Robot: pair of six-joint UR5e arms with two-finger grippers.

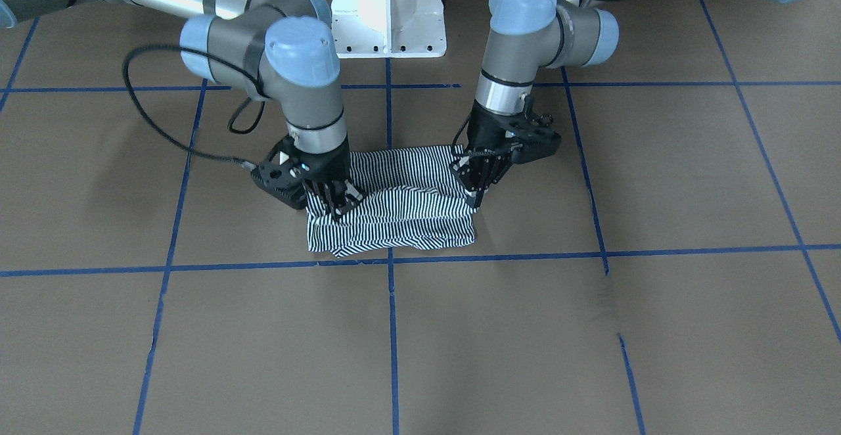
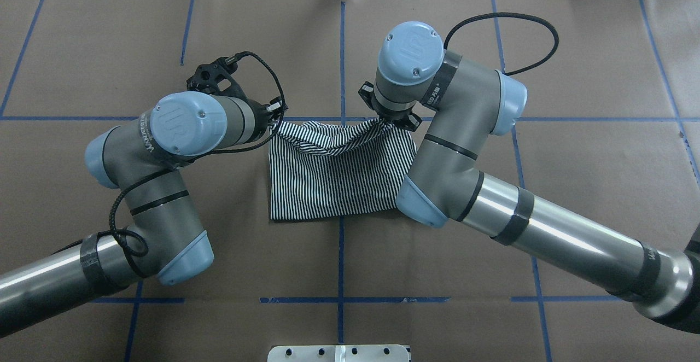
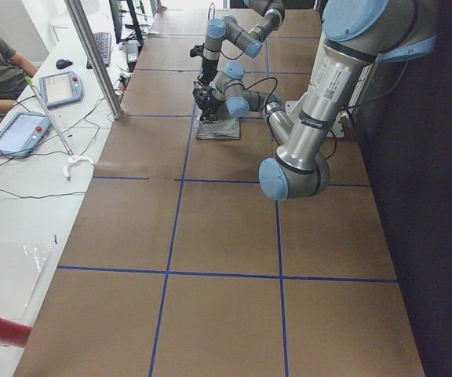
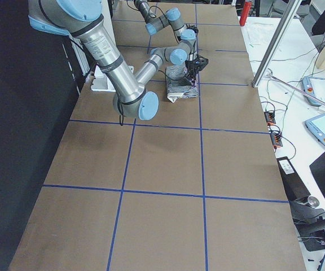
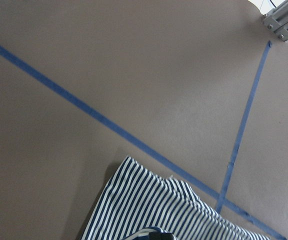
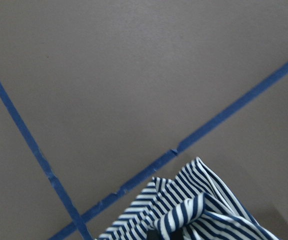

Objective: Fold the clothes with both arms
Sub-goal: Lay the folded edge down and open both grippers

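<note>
Left pincer (image 1: 474, 193) and right pincer (image 1: 336, 204) grip corners of the polo shirt (image 1: 394, 225) farthest from the white pedestal (image 1: 387, 14), apparently to fold that edge over.

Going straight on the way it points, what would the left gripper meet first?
The left gripper points down onto the striped shirt, whose corner its fingers seem to pinch; right under the cloth is the brown table.
</note>
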